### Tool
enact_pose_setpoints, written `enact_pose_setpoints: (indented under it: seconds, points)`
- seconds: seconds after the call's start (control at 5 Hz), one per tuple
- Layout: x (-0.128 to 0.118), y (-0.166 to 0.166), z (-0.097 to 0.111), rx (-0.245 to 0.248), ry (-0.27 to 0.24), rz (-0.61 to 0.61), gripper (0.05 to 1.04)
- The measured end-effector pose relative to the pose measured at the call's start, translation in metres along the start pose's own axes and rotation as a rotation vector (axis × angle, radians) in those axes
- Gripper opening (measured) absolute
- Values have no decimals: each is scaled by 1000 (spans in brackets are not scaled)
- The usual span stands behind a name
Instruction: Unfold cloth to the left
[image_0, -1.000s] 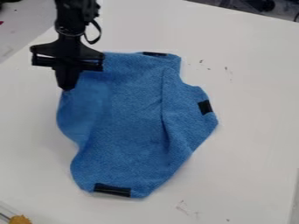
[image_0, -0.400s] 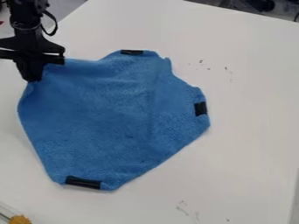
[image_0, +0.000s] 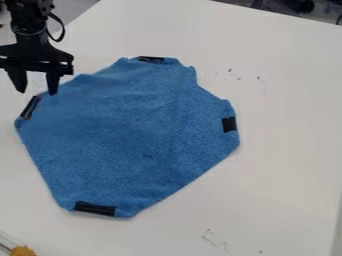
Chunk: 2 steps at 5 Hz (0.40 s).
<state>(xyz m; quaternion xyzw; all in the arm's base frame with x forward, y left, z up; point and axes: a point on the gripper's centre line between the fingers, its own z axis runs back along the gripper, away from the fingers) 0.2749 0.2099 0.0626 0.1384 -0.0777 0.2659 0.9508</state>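
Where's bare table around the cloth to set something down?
The white table is bare to the view's right of the blue cloth, small marks aside, and beyond its far edge. Crowded: the cloth's upper left, where the gripper hangs, jaws open, and the bottom left corner, with a yellow thing.

Parted jaws near blue cloth

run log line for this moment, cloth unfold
gripper: open, above cloth's left corner | blue cloth: spread on white table | black patches: one near each corner | hold: none
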Motion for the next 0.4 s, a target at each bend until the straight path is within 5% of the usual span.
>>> enact_pose_setpoints:
  seconds: [0.2, 0.4]
  points:
    - [5, 5, 15, 11, -29, -17, 1009]
    - [8, 7, 27, 12, -57, -32, 1006]
